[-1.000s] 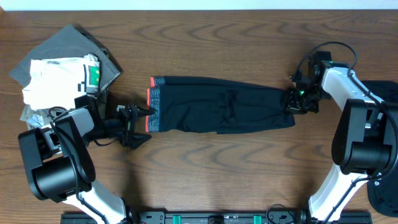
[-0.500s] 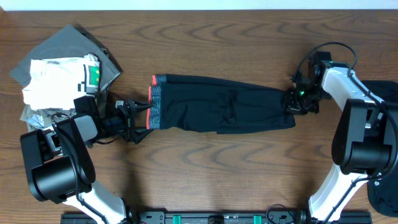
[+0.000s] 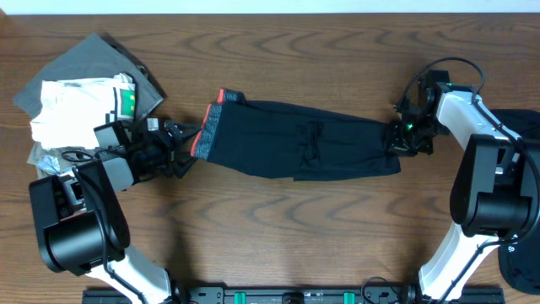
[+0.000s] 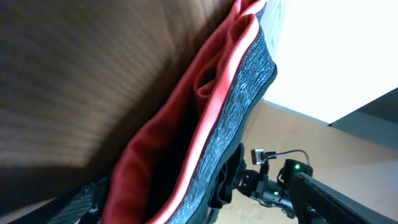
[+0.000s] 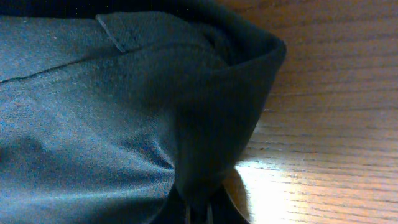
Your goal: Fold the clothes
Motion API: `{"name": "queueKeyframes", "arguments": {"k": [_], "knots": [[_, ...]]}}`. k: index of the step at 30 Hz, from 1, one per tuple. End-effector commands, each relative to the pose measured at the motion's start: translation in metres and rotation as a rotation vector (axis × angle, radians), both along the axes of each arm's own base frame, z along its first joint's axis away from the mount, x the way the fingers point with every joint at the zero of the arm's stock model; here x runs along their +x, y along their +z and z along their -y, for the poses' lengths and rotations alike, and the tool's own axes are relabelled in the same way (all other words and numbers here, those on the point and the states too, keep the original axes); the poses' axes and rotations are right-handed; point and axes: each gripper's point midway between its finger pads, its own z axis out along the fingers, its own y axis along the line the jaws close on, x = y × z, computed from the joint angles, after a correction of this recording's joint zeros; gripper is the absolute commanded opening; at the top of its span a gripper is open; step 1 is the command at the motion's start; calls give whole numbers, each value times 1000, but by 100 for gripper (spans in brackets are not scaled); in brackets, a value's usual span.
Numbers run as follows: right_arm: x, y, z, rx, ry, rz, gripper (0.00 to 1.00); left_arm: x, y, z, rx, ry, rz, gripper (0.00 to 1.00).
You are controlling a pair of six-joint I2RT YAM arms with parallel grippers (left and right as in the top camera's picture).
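One pair of black trousers [image 3: 304, 148] lay stretched across the middle of a wooden table [image 3: 295, 245], legs toward the robot's right, waistband [image 3: 209, 133] toward its left. Right claw [image 3: 402, 135] was closed tight on the leg hem [image 5: 249, 68], w/ fabric bunched & pinched between its fingers in the wrist view. Left claw [image 3: 187, 143] stood wide open at the waistband. The grey band w/ its coral-red edge was tipped up off the wood & gaping, and nothing looked clamped there yet. Pile of grey & white garments [image 3: 80, 97] sat near the table's far left corner, close beside the left claw's arm. Main risk, as judged from this: if the left claw closed now it could catch only 1 layer of the gaping waistband, so a fold would drag the top layer & leave the rest behind, twisted. Also poss.: w/ the right end held fast, a hard pull from the left could draw the cloth taut & yank the hem free, or skew the legs. Any wide backward swing on the left could nudge the pile.
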Motion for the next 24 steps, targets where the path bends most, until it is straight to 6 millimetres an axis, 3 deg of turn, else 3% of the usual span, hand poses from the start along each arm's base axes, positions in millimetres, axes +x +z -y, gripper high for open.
{"name": "queueKeyframes", "arguments": {"k": [1,9,20,24], "knots": [[-7,-8,9,-54,18,-29,2,-4,-20,9,72,-9,-41,94],[-8,-8,9,-54,18,-33,2,-5,-28,34,124,-62,-60,93],[-10,-8,9,-54,18,-38,2,6,-36,20,212,4,-56,93],[-10,-7,8,-53,18,-39,2,14,-32,18,226,17,-19,79]]}}
